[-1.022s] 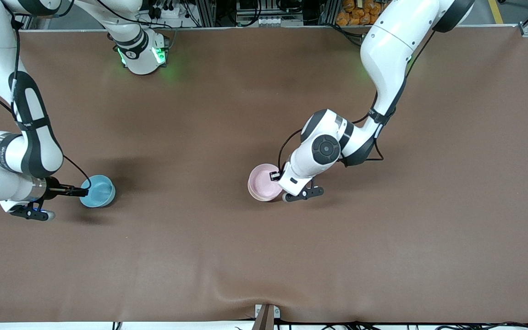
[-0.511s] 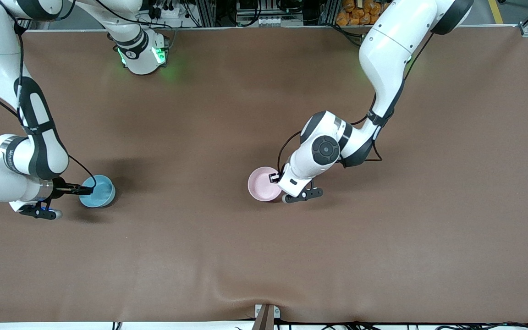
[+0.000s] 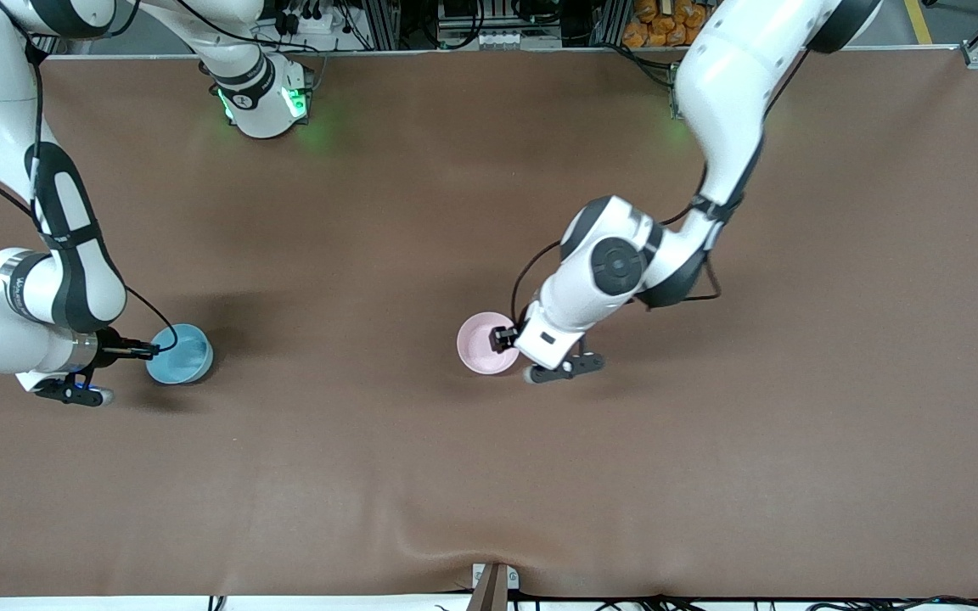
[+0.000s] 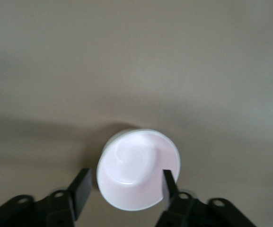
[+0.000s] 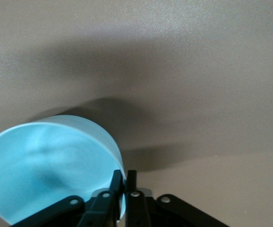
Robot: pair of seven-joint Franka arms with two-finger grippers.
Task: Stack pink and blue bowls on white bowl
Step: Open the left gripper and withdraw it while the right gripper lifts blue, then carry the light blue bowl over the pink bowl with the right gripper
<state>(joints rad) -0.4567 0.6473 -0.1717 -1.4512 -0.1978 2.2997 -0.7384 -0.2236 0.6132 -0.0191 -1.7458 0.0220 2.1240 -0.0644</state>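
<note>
The pale pink bowl (image 3: 486,342) sits upright on the brown table near its middle. In the left wrist view the pink bowl (image 4: 136,172) has a thin pale rim round it. My left gripper (image 3: 503,339) is open at the bowl's edge toward the left arm's end, one finger (image 4: 168,182) over the rim and the other finger (image 4: 81,189) outside the wall. No separate white bowl shows. My right gripper (image 3: 152,348) is shut on the rim of the light blue bowl (image 3: 181,354) near the right arm's end. The right wrist view shows the gripper (image 5: 125,176) pinching the tilted blue bowl (image 5: 46,165).
The brown table mat (image 3: 489,475) is bare round both bowls. The right arm's base (image 3: 261,100) with green lights stands at the table's back edge. A small bracket (image 3: 493,584) sits at the front edge.
The pink bowl looks smaller and lower than a second ago, and the left wrist has shifted slightly toward the left arm's end. The right gripper with the blue bowl has barely moved.
</note>
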